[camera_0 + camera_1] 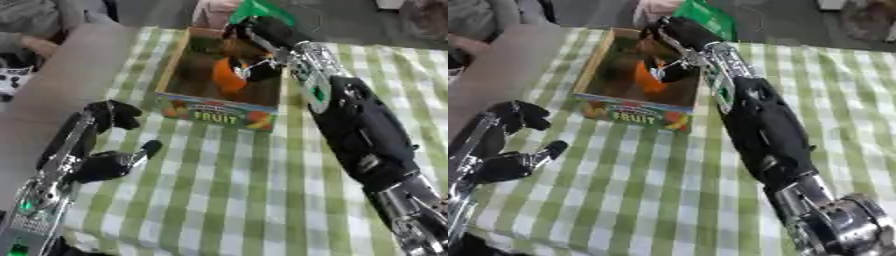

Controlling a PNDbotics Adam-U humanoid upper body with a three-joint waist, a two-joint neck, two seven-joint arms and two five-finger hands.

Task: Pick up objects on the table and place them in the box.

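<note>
Near me, my left hand [98, 150] hovers above the checked cloth [227, 190] with fingers relaxed and apart, holding nothing. Beyond it stands the cardboard box [219, 111], labelled FRUIT. My right hand [262, 37] reaches over the box, fingers curled around an orange object [227, 75] held inside the box, below the palm.
</note>
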